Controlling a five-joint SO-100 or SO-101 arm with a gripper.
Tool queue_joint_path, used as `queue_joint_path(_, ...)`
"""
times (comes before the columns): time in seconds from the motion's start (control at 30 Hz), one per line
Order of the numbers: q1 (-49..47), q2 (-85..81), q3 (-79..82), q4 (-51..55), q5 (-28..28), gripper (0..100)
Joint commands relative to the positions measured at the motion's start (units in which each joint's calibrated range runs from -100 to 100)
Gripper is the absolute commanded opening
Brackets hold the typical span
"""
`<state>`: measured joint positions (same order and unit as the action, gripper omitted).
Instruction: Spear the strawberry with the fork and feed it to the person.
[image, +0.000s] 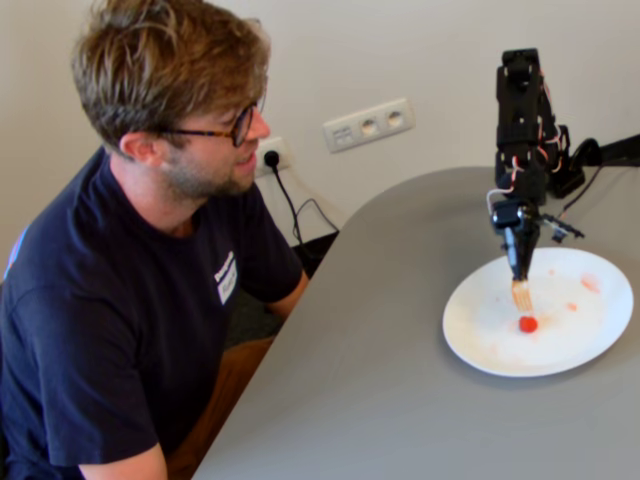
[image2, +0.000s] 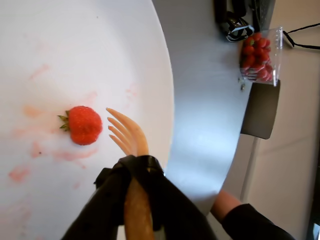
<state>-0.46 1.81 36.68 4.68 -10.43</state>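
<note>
A small red strawberry (image: 528, 324) lies on the white plate (image: 480, 340), which carries faint pink smears. In the wrist view the strawberry (image2: 84, 125) sits just left of the tines of the pale tan fork (image2: 127, 135) on the plate (image2: 75, 50), a small gap between them. My gripper (image: 520, 262) points straight down over the plate, shut on the fork's black-wrapped stem (image2: 135, 180). The fork head (image: 521, 295) hangs just above the strawberry. The person (image: 170, 150), with glasses and a navy T-shirt, sits at the left of the table, facing the plate.
The grey table (image: 350, 380) curves between the person and the plate. A clear box of strawberries (image2: 260, 55) stands at the table's far edge in the wrist view. Wall sockets (image: 368, 124) and a black cable (image: 290, 205) are behind. The person's arm (image2: 250, 222) shows low.
</note>
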Motion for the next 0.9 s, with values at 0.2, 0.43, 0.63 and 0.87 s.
queue_joint_path(0.2, -0.1, 4.2, -0.8, -0.7, -0.3, 1)
queue_joint_path(0.43, -0.1, 3.5, -1.3, 13.9, -0.4, 1)
queue_joint_path(0.63, -0.2, 3.5, -2.7, 17.2, -0.3, 1)
queue_joint_path(0.87, -0.4, 3.5, -2.8, 17.2, 0.2, 1)
